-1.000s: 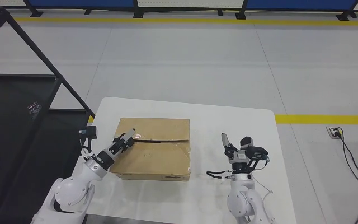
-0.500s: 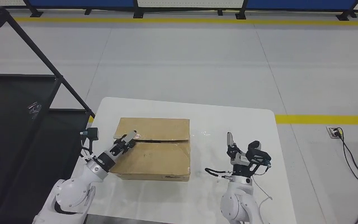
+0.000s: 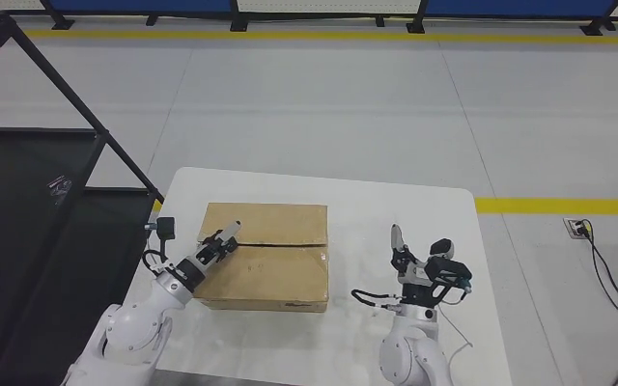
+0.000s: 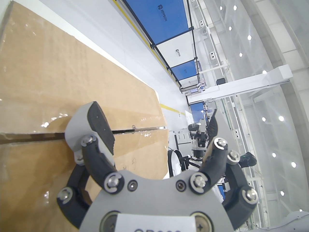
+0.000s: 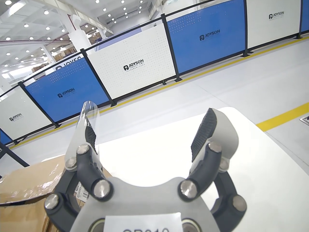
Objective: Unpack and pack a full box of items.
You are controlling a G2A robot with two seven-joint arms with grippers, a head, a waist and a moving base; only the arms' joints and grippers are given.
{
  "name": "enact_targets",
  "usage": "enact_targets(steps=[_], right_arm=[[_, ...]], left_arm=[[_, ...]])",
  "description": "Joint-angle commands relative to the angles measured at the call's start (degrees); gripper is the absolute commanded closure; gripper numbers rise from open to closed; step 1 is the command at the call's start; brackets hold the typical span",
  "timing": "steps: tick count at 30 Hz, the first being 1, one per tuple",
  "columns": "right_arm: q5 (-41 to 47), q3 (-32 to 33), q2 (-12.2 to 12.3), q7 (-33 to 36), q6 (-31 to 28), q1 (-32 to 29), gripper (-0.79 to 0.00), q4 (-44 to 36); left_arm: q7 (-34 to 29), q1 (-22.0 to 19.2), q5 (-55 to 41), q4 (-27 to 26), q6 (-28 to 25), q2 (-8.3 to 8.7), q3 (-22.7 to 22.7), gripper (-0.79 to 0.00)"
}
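Two-armed station with a closed cardboard box (image 3: 266,253) on the white desk (image 3: 406,207).

The box lies on the left half of the desk, near the left edge, with bare desk surface along its far side and a wider stretch toward the right edge. Both top flaps are folded flat. They meet in a narrow dark seam (image 4: 135,129) that runs the length of the lid, parallel to the desk's far edge. Patches of glossy clear tape (image 4: 52,119) glint along this seam.

The left pincer (image 4: 157,129) is at the box's left end, over the lid, with its jaws spread wide. One padded finger (image 4: 100,124) lies directly over the seam, close to the cardboard; whether it touches cannot be told. The other finger stands off the lid, in the air above it.

The right pincer (image 5: 149,131) is over the right half of the desk, well apart from the box, pointing toward the desk's far edge. Its jaws are likewise spread, with nothing between them. A clear strip (image 5: 88,112) clings along one of its fingers and rises past the tip. In the right wrist view the box's right end shows beside and below that finger.

Beyond the desk lie a pale floor, a yellow floor line (image 3: 546,205) and a fence of blue and white panels (image 5: 135,66).
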Motion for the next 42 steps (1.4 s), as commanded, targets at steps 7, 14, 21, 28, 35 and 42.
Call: enact_targets(steps=[7,14,21,28,35,42], right_arm=[[-1.5,-0.1,-0.2,0.1,0.3,-0.9,-0.785,-2.3],[-3.9,-0.8,-0.4,0.7,1.1,-2.0,-0.785,-4.6],[-7.5,-2.2,-0.6,1.7,1.8,-2.6,-0.785,-6.8],[-11.7,-4.5,-0.9,3.3,3.4,-2.6,-0.785,-8.7],[-16.3,-7.0,-1.2,5.0,4.9,-2.5,-0.785,-10.4],[-22.1,-10.3,-1.8,7.6,7.8,-1.9,-0.785,-11.6]], left_arm=[[-0.2,0.3,-0.3,0.5,-0.7,-0.09,-0.2,-0.785],[-0.6,0.3,-0.5,0.9,-1.2,-0.19,-0.2,-0.785],[-0.8,1.0,-0.8,0.9,-2.4,-0.19,-0.8,-0.785],[-0.7,2.2,-1.7,0.8,-4.0,-0.20,-1.6,-0.785],[0.2,3.1,-4.2,0.9,-4.8,-0.26,-3.0,-0.785],[0.7,4.3,-6.0,0.6,-5.3,-0.30,-4.3,-0.785]])
